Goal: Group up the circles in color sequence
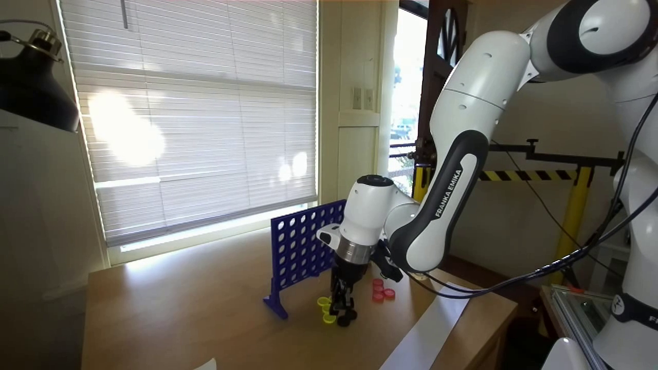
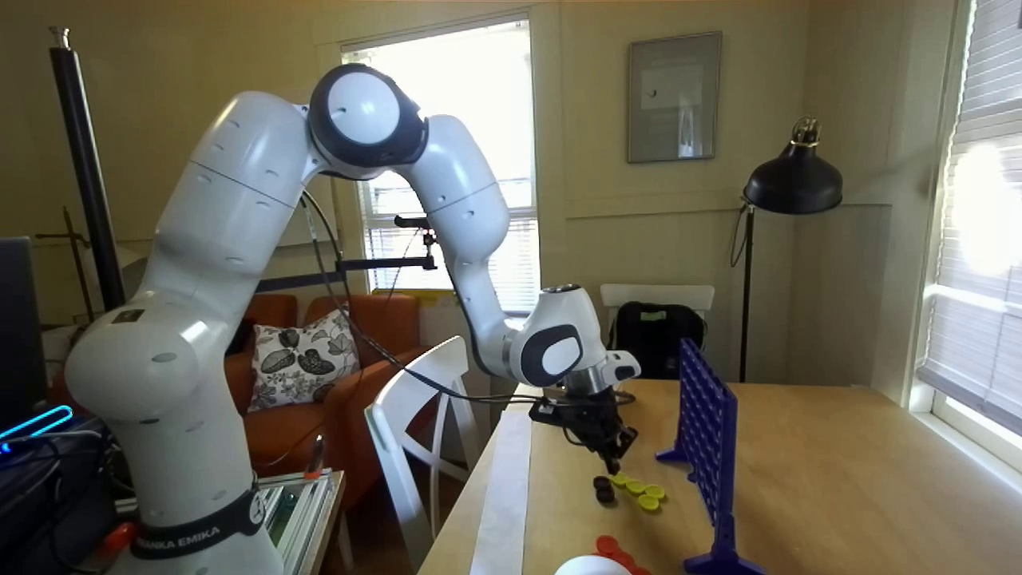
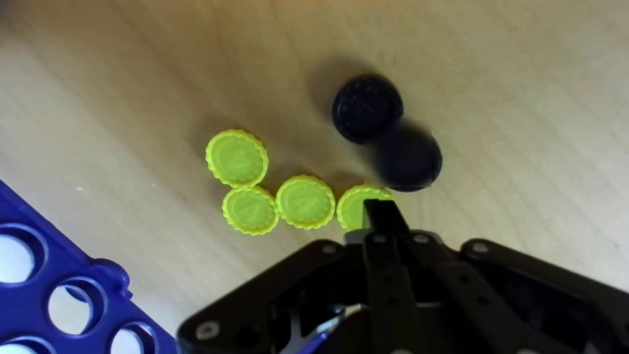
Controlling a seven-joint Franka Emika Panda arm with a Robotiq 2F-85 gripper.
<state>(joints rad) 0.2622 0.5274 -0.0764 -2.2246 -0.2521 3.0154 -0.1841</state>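
Note:
Several yellow discs (image 3: pixel 304 202) lie flat on the table in a bent row, touching or nearly touching. They show in both exterior views (image 1: pixel 329 319) (image 2: pixel 649 502). Two black discs (image 3: pixel 367 109) lie beside the yellow ones, edges together; they also show in an exterior view (image 2: pixel 604 492). Several red discs (image 1: pixel 389 294) form a separate cluster, partly cut off in an exterior view (image 2: pixel 607 545) and out of the wrist view. My gripper (image 3: pixel 385 204) is shut with nothing visible between its fingertips. It is low over the end yellow disc, partly hiding it, close to the black discs.
The blue upright grid (image 1: pixel 276 252) stands beside the yellow discs, also in the wrist view (image 3: pixel 64 260). A white cup (image 2: pixel 591 566) is near the red discs. A white paper strip (image 1: pixel 426 329) runs along the table's edge. A black lamp (image 2: pixel 793 182) stands beyond the table.

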